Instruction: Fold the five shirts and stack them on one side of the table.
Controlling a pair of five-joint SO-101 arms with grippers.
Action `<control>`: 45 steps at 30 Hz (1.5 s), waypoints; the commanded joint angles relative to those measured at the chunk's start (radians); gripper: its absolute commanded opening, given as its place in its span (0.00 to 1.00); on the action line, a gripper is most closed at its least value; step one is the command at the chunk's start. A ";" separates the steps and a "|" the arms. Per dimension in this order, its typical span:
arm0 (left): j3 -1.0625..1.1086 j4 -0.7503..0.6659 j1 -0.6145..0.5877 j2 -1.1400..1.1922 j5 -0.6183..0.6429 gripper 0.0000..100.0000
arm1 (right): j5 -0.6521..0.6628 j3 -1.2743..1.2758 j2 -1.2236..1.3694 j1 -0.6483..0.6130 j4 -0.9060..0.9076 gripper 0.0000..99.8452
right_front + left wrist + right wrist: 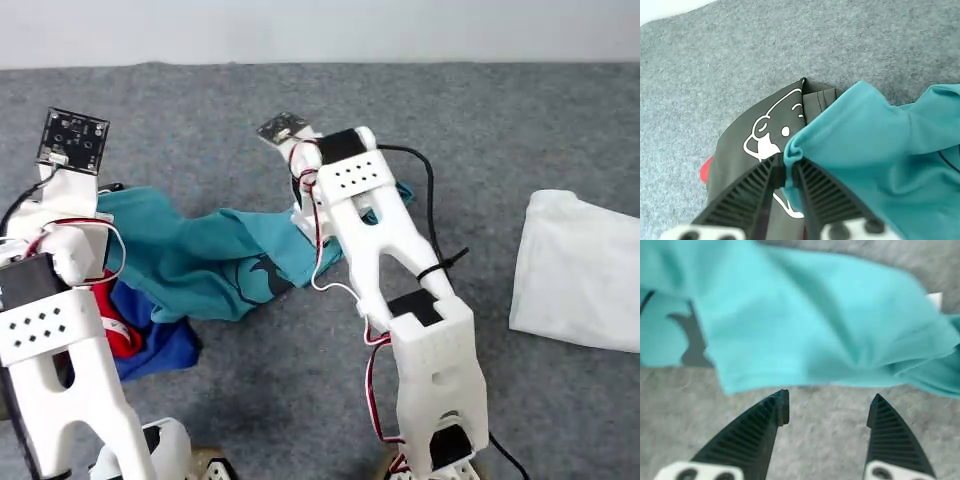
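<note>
A teal shirt (pixel 205 262) lies stretched across the grey table between the two arms. My left gripper (pixel 788 167) is shut on a bunched corner of the teal shirt (pixel 875 145), above a black shirt (pixel 755 145) with a white print. My right gripper (pixel 827 410) is open just above the carpet, its fingers short of the edge of the teal shirt (pixel 805 325). A red shirt (pixel 118 325) and a blue shirt (pixel 160 345) lie heaped under the teal one beside the left arm. A folded white shirt (pixel 580 272) rests at the right side.
The grey carpeted table (pixel 300 390) has open room in front of the teal shirt and between the right arm and the white shirt. A pale wall (pixel 320 30) runs along the far edge.
</note>
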 commanded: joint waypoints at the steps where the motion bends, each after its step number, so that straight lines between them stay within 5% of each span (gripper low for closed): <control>1: -0.004 -0.015 0.000 -0.017 -0.006 0.01 | 0.006 -0.089 -0.013 -0.059 0.107 0.26; 10: -0.002 -0.017 0.002 -0.015 -0.006 0.01 | -0.035 -0.097 0.041 -0.219 0.102 0.26; 25: 0.019 -0.017 0.002 -0.020 -0.006 0.01 | -0.034 -0.098 0.203 -0.186 0.054 0.26; 45: 0.035 -0.017 0.002 -0.021 -0.006 0.01 | 0.080 -0.149 0.189 -0.054 0.122 0.01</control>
